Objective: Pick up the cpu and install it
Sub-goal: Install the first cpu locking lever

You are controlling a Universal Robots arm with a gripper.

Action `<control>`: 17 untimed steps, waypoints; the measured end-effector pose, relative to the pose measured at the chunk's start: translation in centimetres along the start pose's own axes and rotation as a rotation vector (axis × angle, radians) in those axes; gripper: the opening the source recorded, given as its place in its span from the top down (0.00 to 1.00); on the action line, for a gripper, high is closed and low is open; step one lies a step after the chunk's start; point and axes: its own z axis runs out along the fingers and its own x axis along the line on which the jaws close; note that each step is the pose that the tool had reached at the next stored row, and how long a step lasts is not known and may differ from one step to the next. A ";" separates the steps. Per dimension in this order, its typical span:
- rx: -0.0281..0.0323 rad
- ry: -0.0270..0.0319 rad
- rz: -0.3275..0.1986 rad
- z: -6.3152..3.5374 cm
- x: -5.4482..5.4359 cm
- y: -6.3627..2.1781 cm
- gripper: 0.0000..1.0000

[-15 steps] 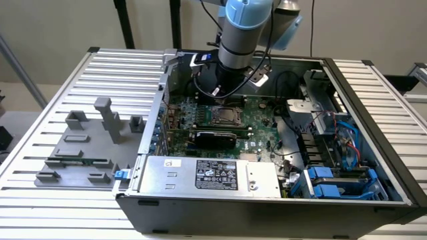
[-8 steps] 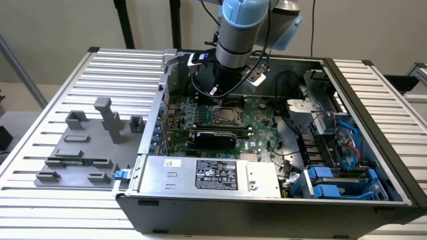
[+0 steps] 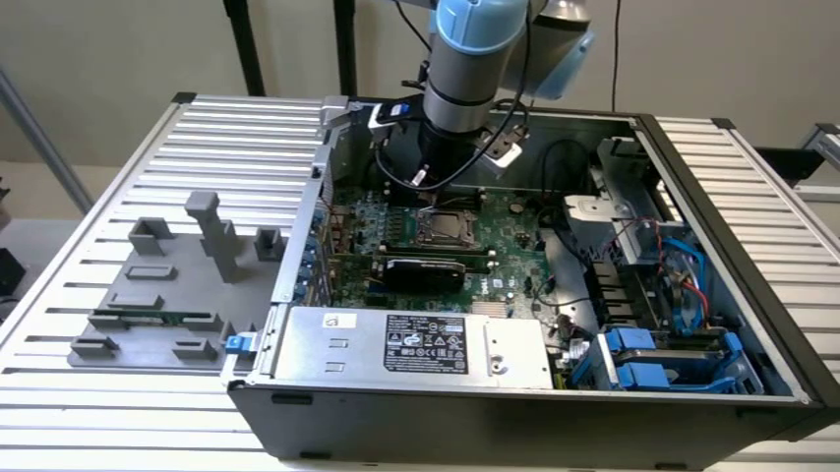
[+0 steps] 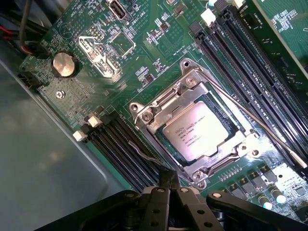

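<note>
— Looking down from the wrist: chip [image 4: 198, 131] already seated flat inside its metal socket frame [image 4: 192, 130] on the green board [image 4: 159, 53], printed face up, edges square with the frame. Sits there because the frame's opening fits it and keeps it from sliding.

— And the fingers [image 4: 169, 185]?

— Clenched tight, tips pressed together, grasping nothing. Hanging just above the socket's near corner, apart from the chip. Judged as let go and closed up so as not to snag anything nearby.

— Frame clamped down?

— Seems laid around the chip's rim, with the thin wire lever [image 4: 260, 126] running slantwise beside the socket toward the long black memory slots [image 4: 250, 82]. Whether latched under its hook, cannot tell.

— From the outside camera?

— Arm [image 3: 466, 69] reaching straight down into the open computer case [image 3: 735, 295], which lies on its side on the slatted desk [image 3: 132, 374] so the board faces up for top-down work. Chip [image 3: 444, 229] visible as a pale square mid-board, just below the wrist. Grey holder block [image 3: 171, 285] at the exterior view's left, well apart, with a thin green memory stick [image 3: 155, 317] lying in one of its slots.
</note>
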 end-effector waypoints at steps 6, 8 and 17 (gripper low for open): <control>-0.0005 0.0007 0.004 0.03 0.0 0.00 0.89; -0.0009 0.0010 0.006 0.05 0.0 0.04 0.89; -0.0048 -0.0012 0.011 0.21 0.3 0.36 0.89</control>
